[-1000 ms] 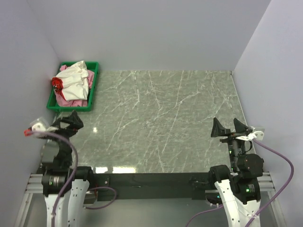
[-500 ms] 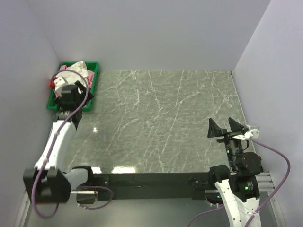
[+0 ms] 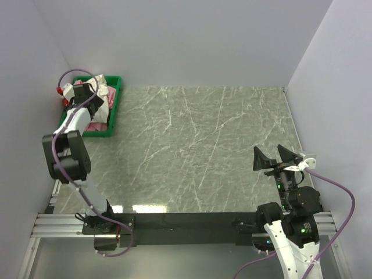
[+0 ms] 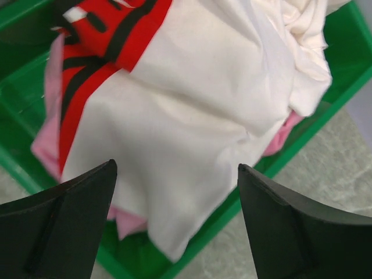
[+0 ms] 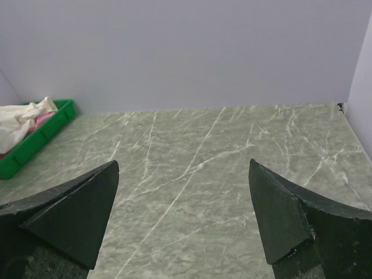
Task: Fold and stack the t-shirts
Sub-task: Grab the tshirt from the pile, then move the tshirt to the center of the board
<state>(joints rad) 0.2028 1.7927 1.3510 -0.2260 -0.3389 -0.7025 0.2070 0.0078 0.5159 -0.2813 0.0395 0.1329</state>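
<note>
White t-shirt [image 4: 192,128] lies in green tray [image 4: 349,58] under wide-spread left gripper [image 4: 176,165], right gripper [image 5: 183,163] likewise

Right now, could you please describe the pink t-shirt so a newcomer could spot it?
Find the green plastic tray at the marble table's far left corner. In it, the plain pink fabric t-shirt peeks from beneath the white, red-printed shirt.

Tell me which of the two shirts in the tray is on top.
The white t-shirt with the red print; the pink t-shirt only peeks out beneath its edges.
</note>
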